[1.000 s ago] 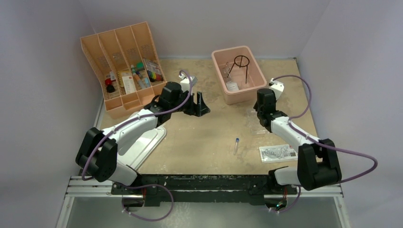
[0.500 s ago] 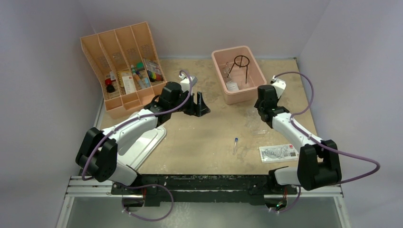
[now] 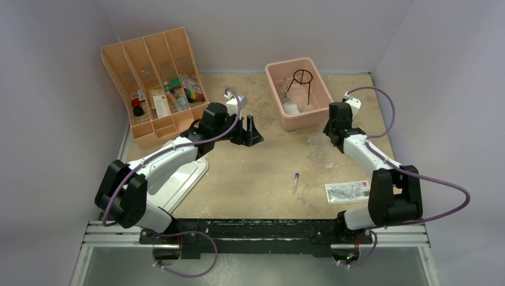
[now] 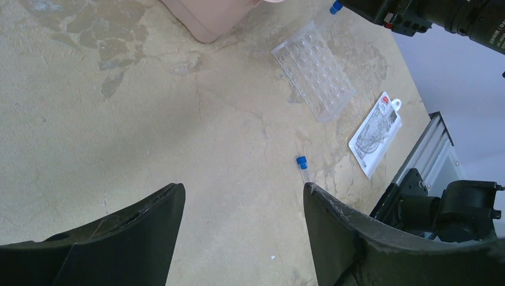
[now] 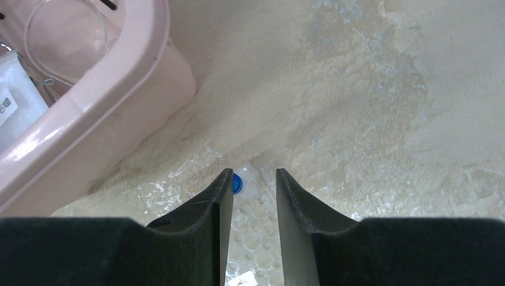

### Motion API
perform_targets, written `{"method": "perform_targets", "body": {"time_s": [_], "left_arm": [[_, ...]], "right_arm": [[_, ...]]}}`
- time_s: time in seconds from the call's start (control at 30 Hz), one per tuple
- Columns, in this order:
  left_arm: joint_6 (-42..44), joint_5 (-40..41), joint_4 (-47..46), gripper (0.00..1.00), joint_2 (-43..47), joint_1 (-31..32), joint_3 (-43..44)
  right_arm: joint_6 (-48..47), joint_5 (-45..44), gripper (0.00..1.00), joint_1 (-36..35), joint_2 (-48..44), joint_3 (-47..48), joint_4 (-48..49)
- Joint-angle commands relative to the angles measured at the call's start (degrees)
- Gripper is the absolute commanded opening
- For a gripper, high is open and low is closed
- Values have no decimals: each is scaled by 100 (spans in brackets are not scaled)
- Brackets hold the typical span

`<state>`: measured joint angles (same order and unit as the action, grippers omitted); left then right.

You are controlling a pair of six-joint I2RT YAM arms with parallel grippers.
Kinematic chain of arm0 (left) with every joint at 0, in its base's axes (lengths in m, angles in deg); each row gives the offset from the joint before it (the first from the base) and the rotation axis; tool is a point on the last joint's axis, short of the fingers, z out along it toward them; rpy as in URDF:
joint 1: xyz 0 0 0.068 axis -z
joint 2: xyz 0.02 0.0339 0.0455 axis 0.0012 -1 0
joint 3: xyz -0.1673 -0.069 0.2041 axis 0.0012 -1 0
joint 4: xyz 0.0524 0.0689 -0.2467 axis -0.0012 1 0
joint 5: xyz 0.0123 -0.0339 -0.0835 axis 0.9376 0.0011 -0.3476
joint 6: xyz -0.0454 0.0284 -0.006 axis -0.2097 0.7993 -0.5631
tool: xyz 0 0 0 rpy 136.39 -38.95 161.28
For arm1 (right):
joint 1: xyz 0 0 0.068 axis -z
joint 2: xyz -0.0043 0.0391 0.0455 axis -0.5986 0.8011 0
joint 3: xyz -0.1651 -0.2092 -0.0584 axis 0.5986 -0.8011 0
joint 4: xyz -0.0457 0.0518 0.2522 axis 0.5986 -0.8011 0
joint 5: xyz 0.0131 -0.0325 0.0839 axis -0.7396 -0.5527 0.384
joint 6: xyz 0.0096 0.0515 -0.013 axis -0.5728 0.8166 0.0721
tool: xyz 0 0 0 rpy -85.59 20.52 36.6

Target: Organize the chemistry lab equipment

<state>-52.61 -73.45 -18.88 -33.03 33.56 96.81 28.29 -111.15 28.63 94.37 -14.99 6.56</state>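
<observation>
Flat on the tan table, right of centre in the top view: the clear well rack, just below the pink rectangular tub. Poised over the rack's upper end, the right gripper, fingers a narrow gap apart. Between them in the right wrist view, a small blue cap against the finger at the frame's left; cannot tell whether clamped or merely lying on the rack below. Lower centre, by itself on the table, the blue-capped clear tube; lower right, a clear packet. Inside the tub, the black wire ring tripod standing, with a clear glass flask and a white-labelled packet beside it. Centre of the top view: the left gripper, jaws spread wide, holding nothing, above the table. Upper left, the orange divided tray, small loose items in its compartments.
</observation>
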Motion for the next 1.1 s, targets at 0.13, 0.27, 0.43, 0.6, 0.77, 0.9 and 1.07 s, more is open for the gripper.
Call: {"method": "perform_targets", "body": {"time_s": [0.13,0.27,0.43,0.6,0.77,0.9,1.07], "left_arm": [[-42,-65,-225,72,1,-34,13],[-26,-60,-200,72,10,-40,20],[-25,-47,-190,72,18,-31,24],[-25,-65,-199,72,-8,-32,37],[-25,-67,-190,72,-17,-35,38],[-25,-76,-190,72,-17,-34,44],[-25,-78,-183,72,-18,-29,38]], "right_arm": [[-149,480,34,143,246,408,203],[-50,392,33,164,169,469,143],[-31,234,34,164,-94,443,126],[-78,275,38,173,15,471,155],[-124,414,38,209,336,602,236],[-231,612,35,256,565,685,324],[-435,839,31,304,736,738,491]]}}
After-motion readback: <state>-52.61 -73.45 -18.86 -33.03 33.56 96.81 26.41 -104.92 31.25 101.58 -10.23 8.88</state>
